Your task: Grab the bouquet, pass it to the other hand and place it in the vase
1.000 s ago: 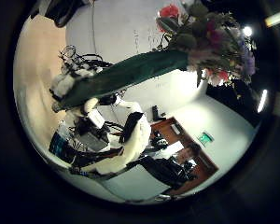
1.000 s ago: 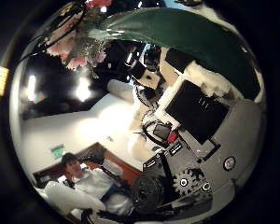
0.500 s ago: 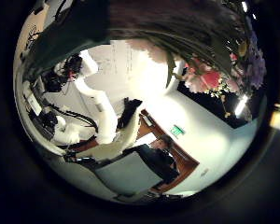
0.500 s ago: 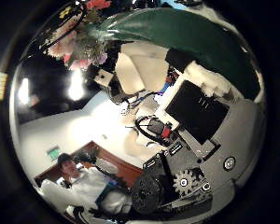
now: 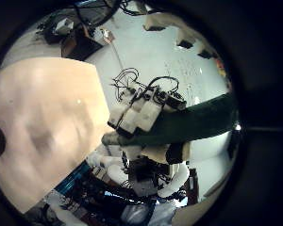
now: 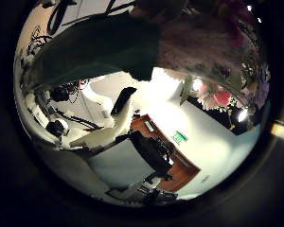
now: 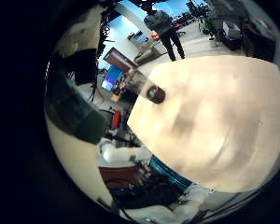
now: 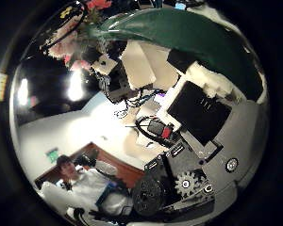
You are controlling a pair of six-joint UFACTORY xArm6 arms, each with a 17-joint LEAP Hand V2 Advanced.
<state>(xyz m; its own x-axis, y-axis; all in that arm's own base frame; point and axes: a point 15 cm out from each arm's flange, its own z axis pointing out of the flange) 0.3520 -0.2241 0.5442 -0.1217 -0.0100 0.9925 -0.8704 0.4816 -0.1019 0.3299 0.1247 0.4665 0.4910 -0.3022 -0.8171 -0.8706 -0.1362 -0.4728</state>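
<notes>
The bouquet (image 8: 170,38) is up in the air, off the tabletop (image 7: 210,112). The right robot hand (image 8: 203,113) has its fingers curled around the green wrap. The left robot hand (image 8: 132,71) is right beside the wrap, fingers out straight. The flowers (image 6: 218,66) are close to its palm. A small dark vase (image 7: 156,94) stands on the tabletop.

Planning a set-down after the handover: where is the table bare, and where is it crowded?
The tabletop is bare across nearly all that shows; only the vase stands on it, near one edge. The crowding is above it: the bouquet lies across the right hand, and the left hand is close beside it.
</notes>
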